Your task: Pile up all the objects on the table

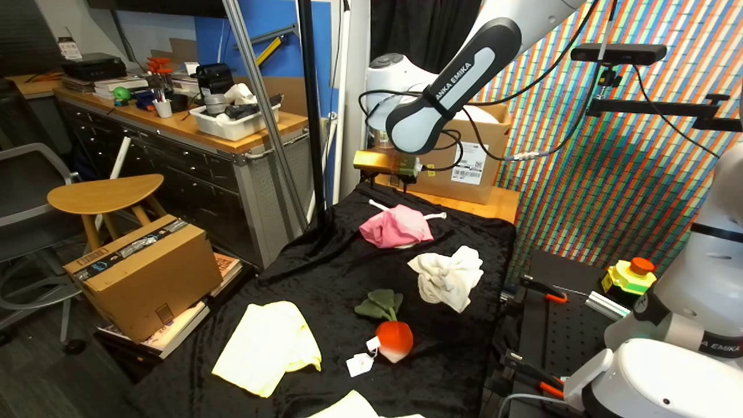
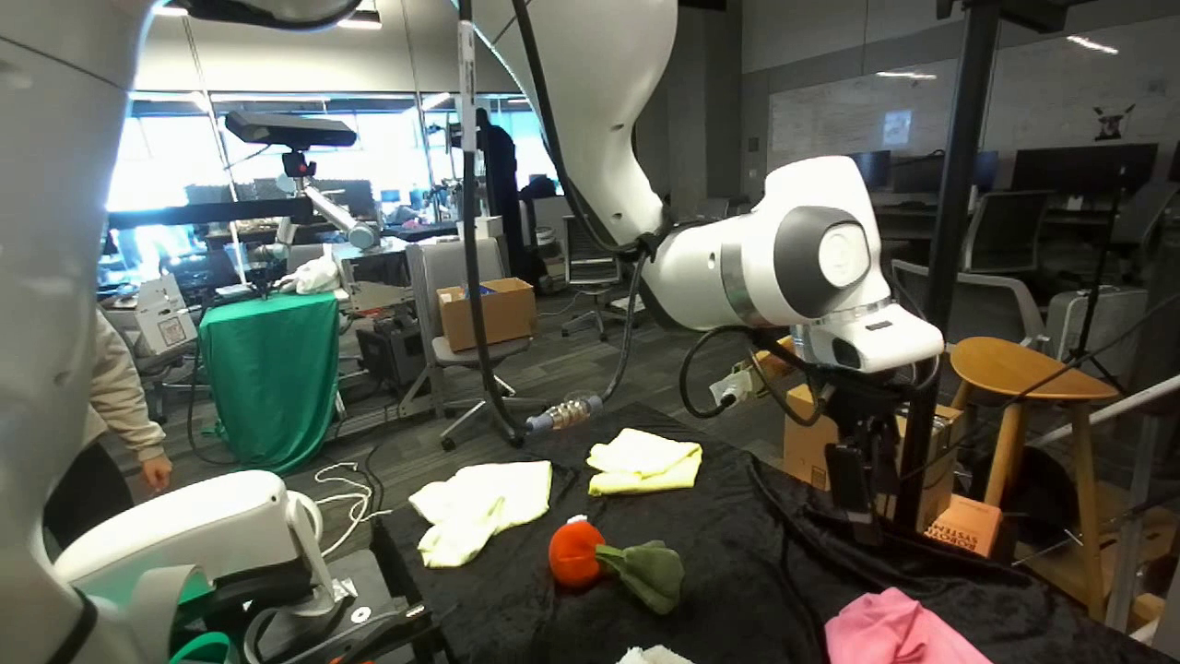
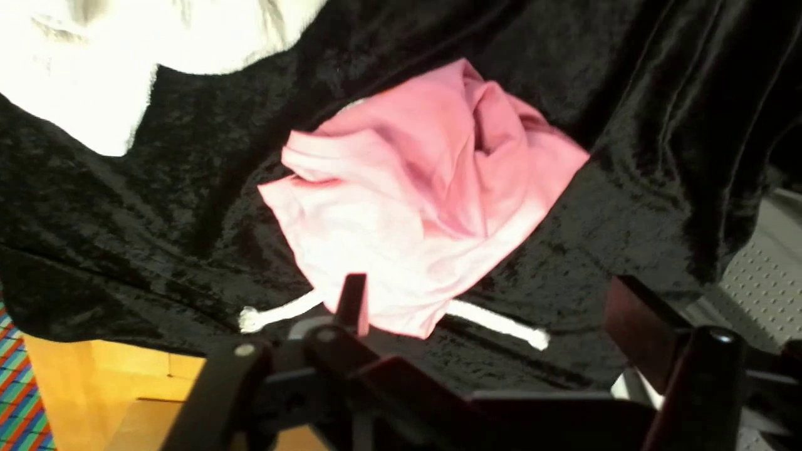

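A crumpled pink cloth with white cord ends lies at the far end of the table; it shows in both exterior views (image 1: 397, 226) (image 2: 899, 632) and in the wrist view (image 3: 432, 188). A bunched white cloth (image 1: 447, 277) lies beside it, its edge in the wrist view (image 3: 207, 34). A red-orange plush radish (image 1: 395, 339) (image 2: 579, 553) with green leaves lies mid-table. A yellow cloth (image 1: 270, 348) (image 2: 645, 461) and a pale yellow cloth (image 1: 351, 408) (image 2: 484, 507) lie beyond it. My gripper (image 3: 501, 310) (image 1: 388, 184) is open and empty, above the table near the pink cloth, apart from it.
The table (image 1: 342, 261) is covered with wrinkled black velvet. A cardboard box (image 1: 470, 157) stands behind its far end. A metal post (image 1: 273, 116) and a black post (image 1: 313, 116) rise beside the table. A white robot arm (image 1: 696, 278) stands at the opposite side.
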Controlling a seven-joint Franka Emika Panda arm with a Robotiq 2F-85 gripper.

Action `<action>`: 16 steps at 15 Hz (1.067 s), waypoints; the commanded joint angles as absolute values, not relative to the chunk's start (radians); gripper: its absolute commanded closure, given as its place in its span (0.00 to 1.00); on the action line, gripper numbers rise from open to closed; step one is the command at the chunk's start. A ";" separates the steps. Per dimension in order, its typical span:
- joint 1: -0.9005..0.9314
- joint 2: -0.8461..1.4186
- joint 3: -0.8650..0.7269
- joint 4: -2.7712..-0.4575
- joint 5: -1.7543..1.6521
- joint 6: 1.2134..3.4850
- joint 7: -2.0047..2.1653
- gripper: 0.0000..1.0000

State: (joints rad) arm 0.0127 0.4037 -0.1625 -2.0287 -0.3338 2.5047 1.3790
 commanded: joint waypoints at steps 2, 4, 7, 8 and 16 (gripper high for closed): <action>0.016 0.363 -0.086 -2.096 -0.220 2.499 1.127 0.00; 0.023 0.348 -0.064 -2.146 -0.179 2.482 1.043 0.00; 0.033 0.337 -0.059 -2.208 -0.137 2.441 0.966 0.00; 0.038 0.333 -0.064 -2.225 -0.131 2.417 0.951 0.00; 0.040 0.338 -0.070 -2.272 -0.126 2.199 0.904 0.00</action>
